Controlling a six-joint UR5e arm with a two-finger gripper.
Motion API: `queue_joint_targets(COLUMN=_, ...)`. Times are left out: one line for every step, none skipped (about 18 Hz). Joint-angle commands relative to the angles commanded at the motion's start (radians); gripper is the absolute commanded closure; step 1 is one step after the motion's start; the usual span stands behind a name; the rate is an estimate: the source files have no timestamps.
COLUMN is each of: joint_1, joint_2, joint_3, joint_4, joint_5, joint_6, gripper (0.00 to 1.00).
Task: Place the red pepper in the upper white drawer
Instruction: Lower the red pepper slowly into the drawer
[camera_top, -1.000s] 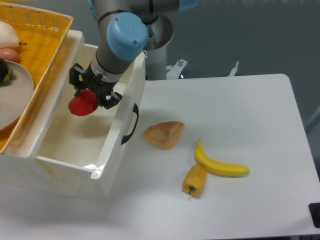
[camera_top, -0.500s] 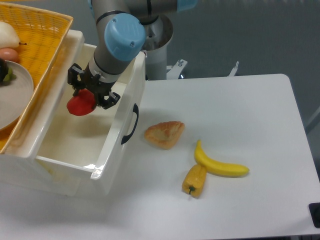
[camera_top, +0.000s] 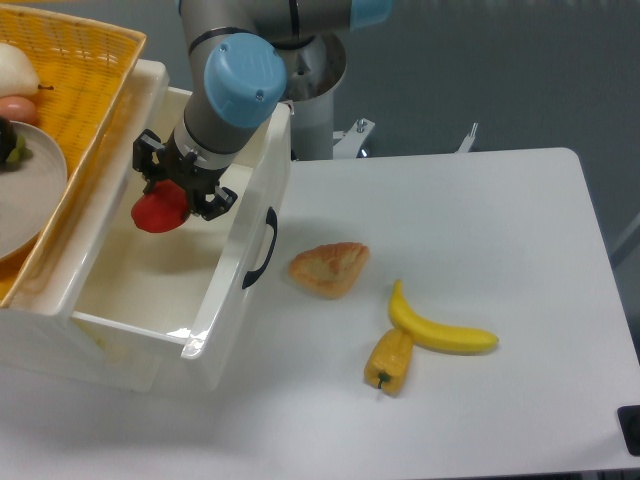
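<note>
A broad white tabletop (camera_top: 480, 230) fills most of the view. At its left stands the upper white drawer (camera_top: 240, 250), a large deep rectangular plastic box pulled open, with a black curved handle (camera_top: 262, 248) on its front wall. A yellow woven basket (camera_top: 85, 70) overhangs the drawer's left side and holds a pale round plate (camera_top: 30, 200). The grey robot arm with a light blue joint cap (camera_top: 243, 80) reaches down over the open drawer. Its black two-finger end effector (camera_top: 170, 200) is clamped on the red pepper (camera_top: 158, 210), a small glossy red bell pepper held inside the drawer's opening, above its floor and near the left wall. On the tabletop to the right lie a yellow banana (camera_top: 435, 328), a golden-brown pastry (camera_top: 328, 268) and a yellow-orange pepper (camera_top: 390, 362) touching the banana.
</note>
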Motion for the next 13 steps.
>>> queue_joint_targets(joint_1=0.000, joint_2=0.000, joint_3=0.000, joint_4=0.000, joint_5=0.000, joint_6=0.000, gripper=0.54)
queue_joint_targets(joint_1=0.000, joint_2=0.000, joint_3=0.000, joint_4=0.000, joint_5=0.000, joint_6=0.000, gripper=0.54)
queue_joint_targets(joint_1=0.000, joint_2=-0.002, joint_3=0.000, joint_4=0.000, joint_5=-0.002, joint_6=0.000, gripper=0.54)
queue_joint_targets(joint_1=0.000, joint_2=-0.002, joint_3=0.000, joint_4=0.000, joint_5=-0.002, joint_6=0.000, gripper=0.54)
queue_joint_targets(joint_1=-0.003, joint_2=-0.002, joint_3=0.000, joint_4=0.000, joint_5=-0.002, joint_6=0.000, gripper=0.54)
queue_joint_targets(joint_1=-0.008, joint_2=-0.003, joint_3=0.000, joint_4=0.000, joint_5=-0.002, joint_6=0.000, gripper=0.54)
queue_joint_targets(joint_1=-0.009, joint_2=-0.006, joint_3=0.000, joint_4=0.000, joint_5=-0.002, joint_6=0.000, gripper=0.54)
queue_joint_targets(joint_1=-0.009, joint_2=-0.009, joint_3=0.000, joint_4=0.000, joint_5=-0.002, joint_6=0.000, gripper=0.54)
queue_joint_targets(joint_1=-0.011, joint_2=-0.011, joint_3=0.000, joint_4=0.000, joint_5=-0.002, joint_6=0.000, gripper=0.54)
queue_joint_targets(joint_1=-0.011, joint_2=-0.012, joint_3=0.000, joint_4=0.002, joint_5=-0.002, joint_6=0.000, gripper=0.54)
queue_joint_targets(joint_1=-0.014, joint_2=-0.014, joint_3=0.002, joint_4=0.002, joint_5=-0.002, joint_6=0.000, gripper=0.54)
queue_joint_targets(joint_1=-0.023, joint_2=-0.014, joint_3=0.002, joint_4=0.002, joint_5=-0.002, joint_6=0.000, gripper=0.54)
queue_joint_targets(joint_1=-0.023, joint_2=-0.014, joint_3=0.002, joint_4=0.000, joint_5=-0.002, joint_6=0.000, gripper=0.54)
